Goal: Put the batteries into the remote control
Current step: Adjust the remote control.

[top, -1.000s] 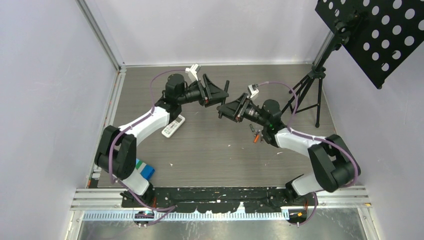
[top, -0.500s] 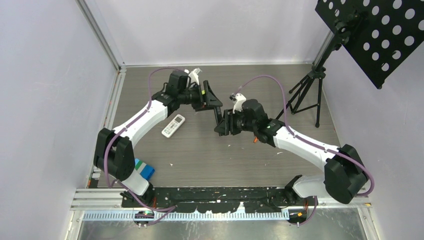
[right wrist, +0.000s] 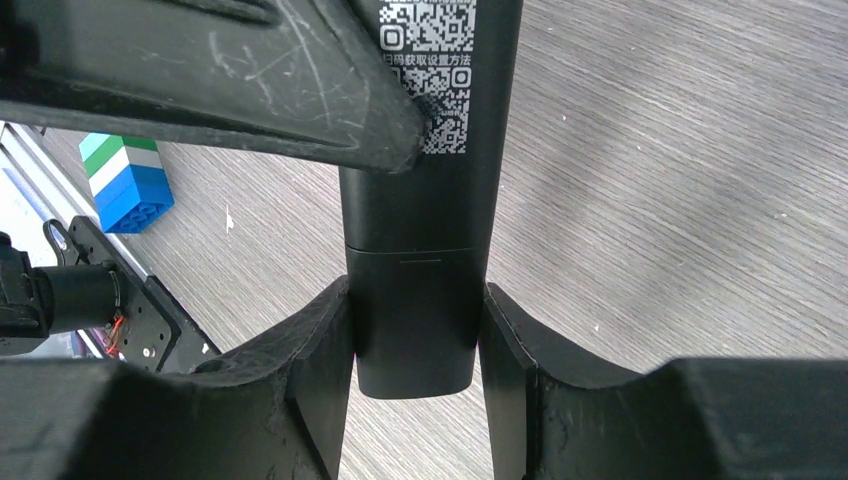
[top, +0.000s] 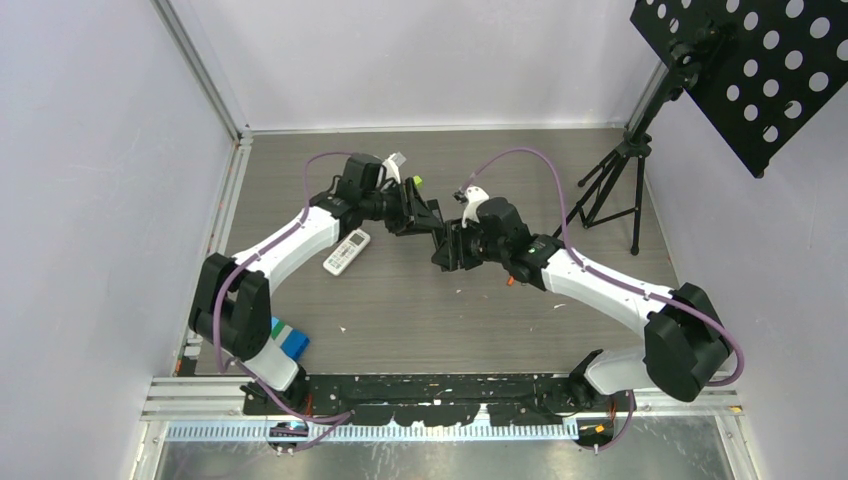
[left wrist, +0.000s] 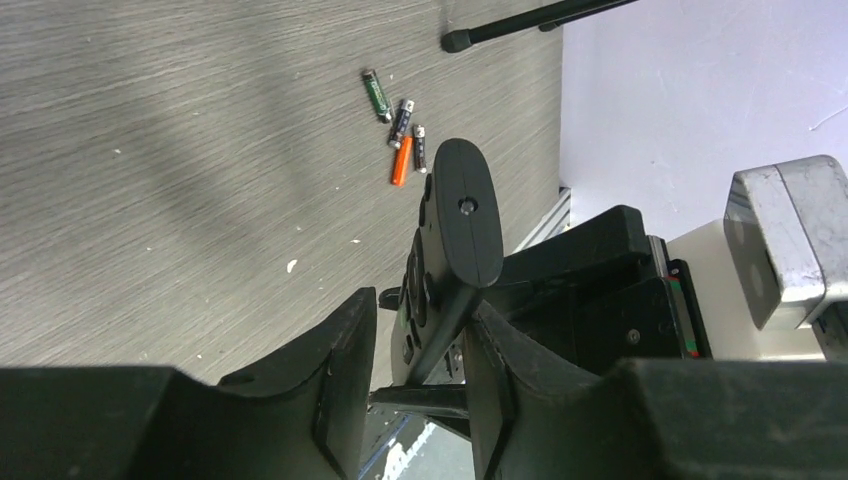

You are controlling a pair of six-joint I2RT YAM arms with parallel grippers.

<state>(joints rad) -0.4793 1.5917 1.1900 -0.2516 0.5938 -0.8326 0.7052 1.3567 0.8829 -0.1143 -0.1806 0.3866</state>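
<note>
**A:** So, who has the black remote [right wrist: 420, 200]?

**B:** The right pincer [right wrist: 415, 305], for certain. Its fingers press both sides of the lower end, closed to the body's width, above the middle of the counter [top: 420, 330]. The left pincer [left wrist: 420, 315] straddles the other end, narrowly parted. One finger touches; the other side I cannot tell.

**A:** And the batteries [left wrist: 400, 130]?

**B:** Loose on the counter, right of its middle, about halfway between the far and near edges. One orange cell [left wrist: 401, 162] lies among dark ones. None are loaded.

**A:** What worries you?

**B:** The right fingers sit below a seam, so they are likely on the cover. Pinched there, it may not slide off. If the arms pull unevenly, the remote could twist free and drop onto cells that roll easily.
</note>
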